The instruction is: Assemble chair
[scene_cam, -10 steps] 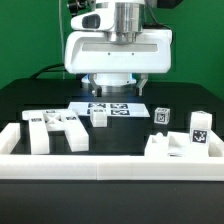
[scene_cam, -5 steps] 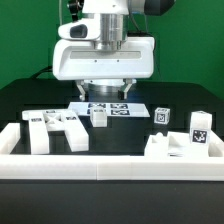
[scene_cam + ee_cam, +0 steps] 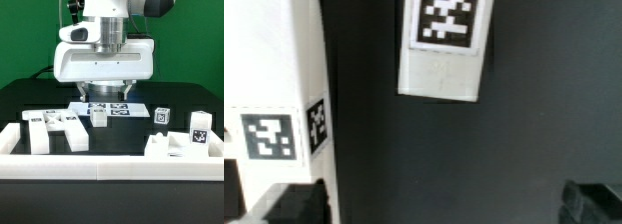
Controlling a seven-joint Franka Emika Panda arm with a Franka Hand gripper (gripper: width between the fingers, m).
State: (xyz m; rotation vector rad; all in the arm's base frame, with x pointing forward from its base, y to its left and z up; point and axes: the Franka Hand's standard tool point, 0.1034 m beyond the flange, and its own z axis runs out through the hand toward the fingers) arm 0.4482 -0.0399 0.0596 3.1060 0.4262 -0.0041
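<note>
Pieces of the chair (image 3: 180, 146) lie loose on the black table (image 3: 30, 100). At the exterior view's left, a blocky white piece (image 3: 55, 132) sits just behind the border wall (image 3: 110, 166). Near the middle, a small white block (image 3: 99, 117) stands just before the marker board (image 3: 125, 108). The gripper (image 3: 106, 94) hangs above them, jaws spread wide, grasping nothing. Further right stands a tagged cube (image 3: 161, 116). In the wrist view a tagged bar (image 3: 445, 62) lies apart from the fingertips (image 3: 295, 203).

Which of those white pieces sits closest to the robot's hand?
The small block at the marker board's edge, just below the hand; the other pieces lie farther out toward the sides.
</note>
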